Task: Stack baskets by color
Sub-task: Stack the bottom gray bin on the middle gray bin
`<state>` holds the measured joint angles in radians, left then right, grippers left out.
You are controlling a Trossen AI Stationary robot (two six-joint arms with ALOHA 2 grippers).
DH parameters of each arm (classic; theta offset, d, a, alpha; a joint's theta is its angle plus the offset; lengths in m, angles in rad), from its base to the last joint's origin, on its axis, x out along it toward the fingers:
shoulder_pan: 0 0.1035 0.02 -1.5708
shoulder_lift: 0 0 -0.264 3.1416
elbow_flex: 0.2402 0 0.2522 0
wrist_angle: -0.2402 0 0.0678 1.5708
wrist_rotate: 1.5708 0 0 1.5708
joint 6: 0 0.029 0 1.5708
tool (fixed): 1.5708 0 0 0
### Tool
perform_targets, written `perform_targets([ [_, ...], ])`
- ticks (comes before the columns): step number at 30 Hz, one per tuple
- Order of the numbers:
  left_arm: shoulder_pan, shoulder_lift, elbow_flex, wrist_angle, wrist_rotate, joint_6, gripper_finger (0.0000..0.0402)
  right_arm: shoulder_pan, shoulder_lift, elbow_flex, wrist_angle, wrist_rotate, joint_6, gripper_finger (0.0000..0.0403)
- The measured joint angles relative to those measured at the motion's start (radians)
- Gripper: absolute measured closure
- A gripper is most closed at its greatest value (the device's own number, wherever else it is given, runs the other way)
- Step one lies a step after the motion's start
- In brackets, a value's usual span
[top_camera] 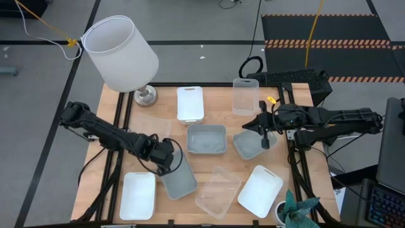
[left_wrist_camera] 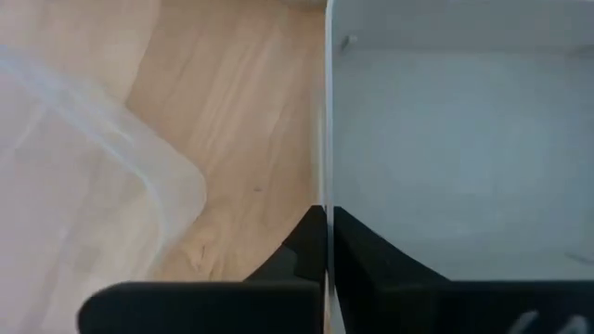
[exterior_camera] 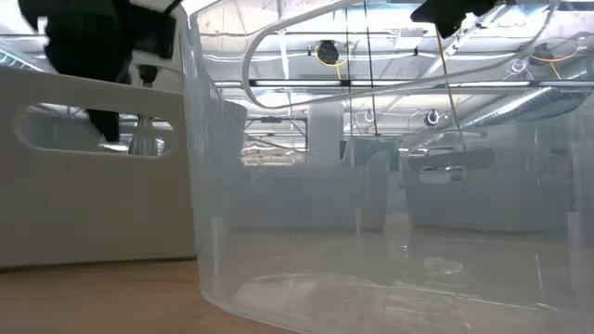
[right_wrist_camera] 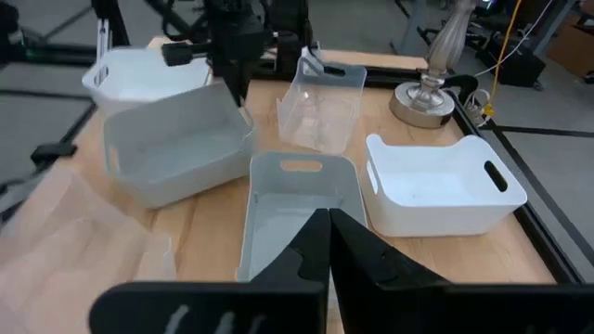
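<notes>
Several baskets stand on the wooden table [top_camera: 215, 161]. My left gripper [top_camera: 167, 162] is shut on a grey-blue basket [top_camera: 180, 182] near the front, beside a white basket [top_camera: 138, 195]. My right gripper [top_camera: 264, 138] is shut on nothing. It hovers above a second grey-blue basket [top_camera: 249, 145], and a third [top_camera: 206, 139] rests at the centre. Clear baskets sit at the front [top_camera: 218, 190], far right [top_camera: 245, 95] and left [right_wrist_camera: 320, 107]. Two more white baskets sit on the table, one at the far middle [top_camera: 190, 103] and one at the front right [top_camera: 259, 190]. My left gripper has the grey-blue basket by the upper rim of a side wall [left_wrist_camera: 327, 139], near its far-left corner. One finger [left_wrist_camera: 302, 249] is outside the wall and the other is inside. The fingers come from above, pointing steeply down. The basket [right_wrist_camera: 176, 153] sits tilted in the hold.
A big white lampshade [top_camera: 120, 54] on a metal base [top_camera: 145, 96] stands at the far left corner. A small plant [top_camera: 297, 212] sits at the front right corner. In the low view, the front clear basket [exterior_camera: 371, 186] fills most of the picture.
</notes>
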<state>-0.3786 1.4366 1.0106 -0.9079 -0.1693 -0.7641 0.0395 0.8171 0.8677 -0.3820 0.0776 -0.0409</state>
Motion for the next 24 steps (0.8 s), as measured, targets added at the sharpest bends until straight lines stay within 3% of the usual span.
perform_targets([
  [7, 0.015, -0.011, 0.226, -0.219, 0.001, 0.140, 0.0397, 0.000, 0.028, 0.000, 0.103, 0.010, 0.012, 0.0403],
  [13, 0.014, -0.012, 0.440, -0.387, -0.110, 0.220, 0.0398, 0.037, 0.107, 0.001, 0.225, 0.093, 0.056, 0.0390],
  [20, 0.014, -0.012, 0.540, -0.357, -0.240, 0.444, 0.0397, 0.140, 0.248, 0.014, 0.420, 0.111, 0.056, 0.0347],
  [24, 0.014, -0.003, 0.537, -0.282, -0.259, 0.631, 0.0397, 0.228, 0.331, 0.064, 0.411, 0.115, 0.030, 0.0322],
])
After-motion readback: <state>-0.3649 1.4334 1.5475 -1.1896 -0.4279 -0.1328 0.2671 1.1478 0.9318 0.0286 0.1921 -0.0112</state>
